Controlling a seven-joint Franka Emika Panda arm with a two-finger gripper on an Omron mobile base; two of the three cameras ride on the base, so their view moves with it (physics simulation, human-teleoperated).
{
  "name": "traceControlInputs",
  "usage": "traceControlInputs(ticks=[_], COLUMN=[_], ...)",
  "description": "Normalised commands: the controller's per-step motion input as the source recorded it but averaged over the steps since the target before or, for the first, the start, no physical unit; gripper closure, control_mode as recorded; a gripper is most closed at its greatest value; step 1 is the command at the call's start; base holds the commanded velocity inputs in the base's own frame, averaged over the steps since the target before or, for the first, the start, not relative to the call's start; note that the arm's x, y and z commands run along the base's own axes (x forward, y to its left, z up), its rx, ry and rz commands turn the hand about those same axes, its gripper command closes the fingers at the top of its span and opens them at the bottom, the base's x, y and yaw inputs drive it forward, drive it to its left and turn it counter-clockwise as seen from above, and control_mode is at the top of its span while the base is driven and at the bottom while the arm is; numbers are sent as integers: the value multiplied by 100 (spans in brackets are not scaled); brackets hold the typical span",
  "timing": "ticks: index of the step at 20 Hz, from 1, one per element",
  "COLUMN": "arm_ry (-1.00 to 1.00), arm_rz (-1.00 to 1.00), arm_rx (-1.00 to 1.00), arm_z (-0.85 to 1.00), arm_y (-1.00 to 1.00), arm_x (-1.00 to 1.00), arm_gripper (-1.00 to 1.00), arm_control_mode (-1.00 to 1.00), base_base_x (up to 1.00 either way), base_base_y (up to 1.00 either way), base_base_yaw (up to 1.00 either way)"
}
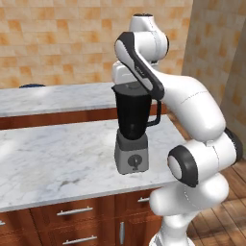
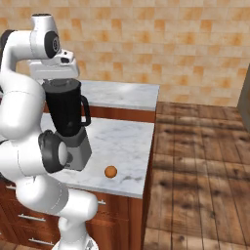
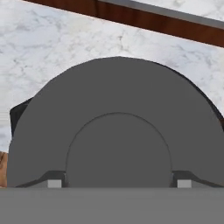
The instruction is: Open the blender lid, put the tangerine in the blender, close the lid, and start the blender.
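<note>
Blender (image 1: 132, 129) between arm (image 1: 192, 110) and tangerine (image 2: 111, 171)

Kitchen: marble counters (image 1: 57, 153), wooden drawers (image 1: 72, 214), tiled wall (image 2: 161, 44).

Black blender (image 1: 132, 115), orange tangerine (image 2: 111, 171), white-marbled counter (image 1: 53, 158).

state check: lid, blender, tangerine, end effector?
blender lid: on the jar, closed
blender: upright on the counter, lid on
tangerine: loose on the counter near its front edge, beside the blender base, not held
end effector: right over the lid, fingertips wide apart at the raised centre; open
</note>
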Motion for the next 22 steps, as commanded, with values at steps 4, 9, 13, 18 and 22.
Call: traceControlInputs(ticks=[4, 9, 13, 18, 22], arm_ry=[0, -9, -17, -3, 0], arm_rz=[1, 0, 0, 2, 4], arm_rx=[0, 0, 0, 0, 0], arm_z=[7, 88, 93, 4, -2], arm_y=[6, -5, -6, 35, 84], arm_x=[0, -7, -36, -79, -76], arm_gripper=[100, 100, 100, 100, 100], arm_control_mode=[-100, -100, -100, -100, -100], base_base_x=[0, 0, 0, 0, 0], base_base_y=[0, 0, 0, 0, 0], base_base_yaw=[0, 0, 0, 0, 0])
